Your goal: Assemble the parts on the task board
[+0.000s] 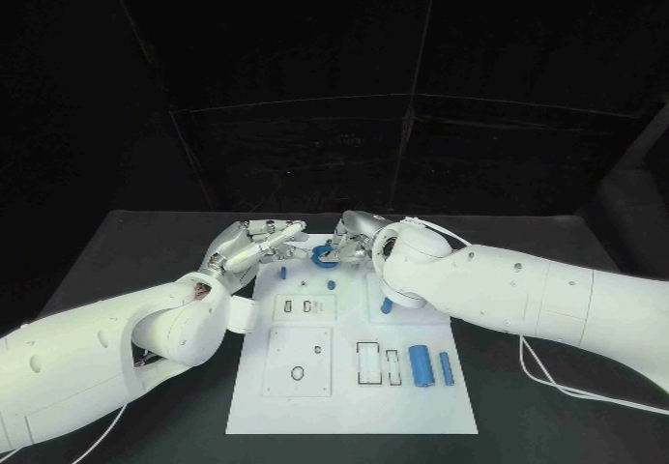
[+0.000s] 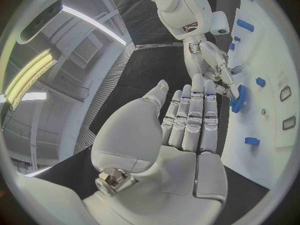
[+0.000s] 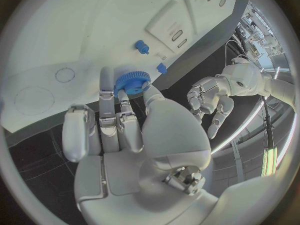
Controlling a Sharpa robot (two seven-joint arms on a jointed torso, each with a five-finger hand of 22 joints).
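The right hand (image 3: 128,130) pinches a blue gear (image 3: 132,81) over the task board's (image 1: 349,396) far end; the left hand (image 2: 187,122) hovers spread, empty. Next, I'd guess, it must be seated squarely on its spot.

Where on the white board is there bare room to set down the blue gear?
The near end of the board is bare, below the recessed plate and the blue pieces lying flat. The far end is crowded: the right hand holds the gear there, the left hand is close beside it, and small blue pegs stand just below.
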